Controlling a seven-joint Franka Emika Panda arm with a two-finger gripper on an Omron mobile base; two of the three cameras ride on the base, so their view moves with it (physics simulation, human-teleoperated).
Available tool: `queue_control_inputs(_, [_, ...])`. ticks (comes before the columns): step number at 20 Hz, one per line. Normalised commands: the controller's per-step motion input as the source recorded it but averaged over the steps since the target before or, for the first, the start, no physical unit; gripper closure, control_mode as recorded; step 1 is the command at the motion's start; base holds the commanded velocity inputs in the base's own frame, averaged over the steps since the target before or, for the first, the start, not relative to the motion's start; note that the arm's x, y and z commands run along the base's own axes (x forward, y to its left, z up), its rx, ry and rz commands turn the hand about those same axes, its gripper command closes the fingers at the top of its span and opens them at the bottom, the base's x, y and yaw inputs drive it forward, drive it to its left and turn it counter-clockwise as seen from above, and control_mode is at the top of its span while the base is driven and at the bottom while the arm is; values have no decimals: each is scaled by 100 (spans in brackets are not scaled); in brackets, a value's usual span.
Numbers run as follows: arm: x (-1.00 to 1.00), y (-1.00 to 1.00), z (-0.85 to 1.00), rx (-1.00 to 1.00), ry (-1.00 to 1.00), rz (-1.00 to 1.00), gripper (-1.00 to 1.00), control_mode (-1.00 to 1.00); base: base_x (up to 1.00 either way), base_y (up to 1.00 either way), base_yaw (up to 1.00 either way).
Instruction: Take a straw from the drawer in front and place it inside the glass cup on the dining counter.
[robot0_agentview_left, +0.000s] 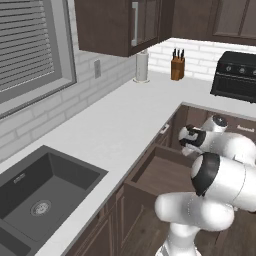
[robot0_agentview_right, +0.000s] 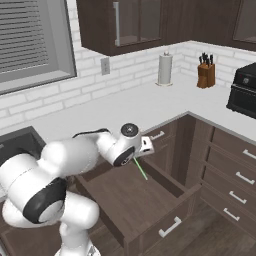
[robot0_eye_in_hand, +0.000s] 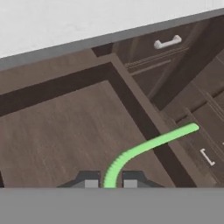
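Claw (robot0_eye_in_hand: 110, 183) pinches a thin green straw (robot0_eye_in_hand: 148, 144), ribbed and bent near the grip, smooth beyond. Straw hangs from the claw (robot0_agentview_right: 136, 159) above the open drawer (robot0_agentview_right: 150, 210), its far end over the drawer's floor. Drawer is dark-brown woodgrain, flat bare floor, silver bar handle (robot0_agentview_right: 170, 227).

White brick walls (robot0_agentview_left: 45, 120) back an L-shaped white worktop (robot0_agentview_left: 115, 125); a blinded window (robot0_agentview_left: 30, 45) at far left, dark upper cabinets (robot0_agentview_left: 120, 25) above, dark sink (robot0_agentview_left: 40, 195) near left, wood floor (robot0_agentview_right: 220, 235) below
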Motion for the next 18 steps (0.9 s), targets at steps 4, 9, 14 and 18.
queue_control_inputs(4, [-78,59,100,0,0,-7,100,-100,0,0,0])
queue_control_inputs(9, [-82,75,100,-1,0,0,100,-100,0,0,0])
queue_control_inputs(14, [-50,51,100,0,-9,-3,100,-100,0,0,0])
queue_control_inputs(18, [-22,41,74,0,-23,0,100,-100,0,0,0])
